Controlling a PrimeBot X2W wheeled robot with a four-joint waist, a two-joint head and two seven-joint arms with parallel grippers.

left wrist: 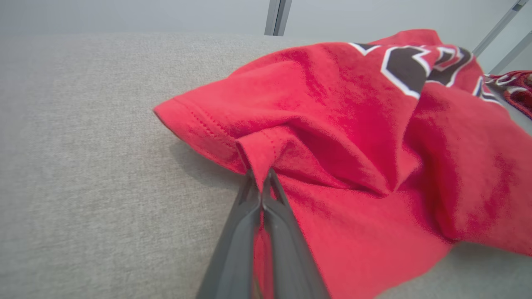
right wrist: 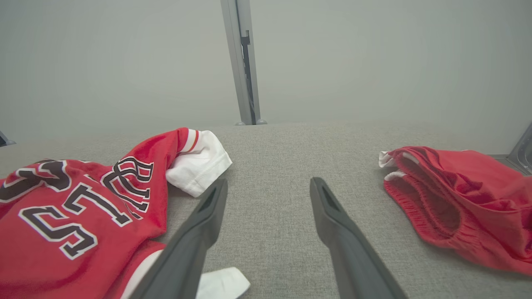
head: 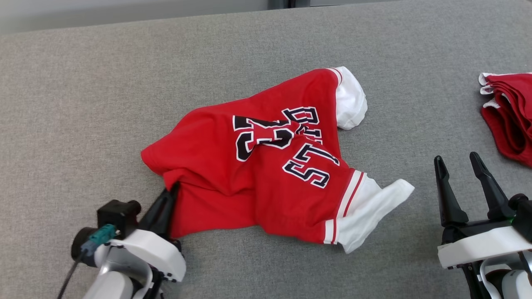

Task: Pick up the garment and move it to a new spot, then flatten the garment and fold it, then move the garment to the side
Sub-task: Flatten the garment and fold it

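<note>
Crumpled red knit jersey with white sleeve ends (head: 216, 166) lies mid grey cloth-covered table (head: 83, 104). Soft, light and limp, so it will likely sag. Your left pincer (head: 169, 195) pinches its hem fold; your right pincer (head: 457, 158) is spread. Grip hems, not the middle.

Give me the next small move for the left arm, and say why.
Probably an opening of the left gripper. It is shut on a hem fold of the shirt, which lies crumpled on the table. The right gripper hangs open, apart from the cloth, so the left one alone would likely straighten the hem and let go, leaving the shirt where it is.
</note>
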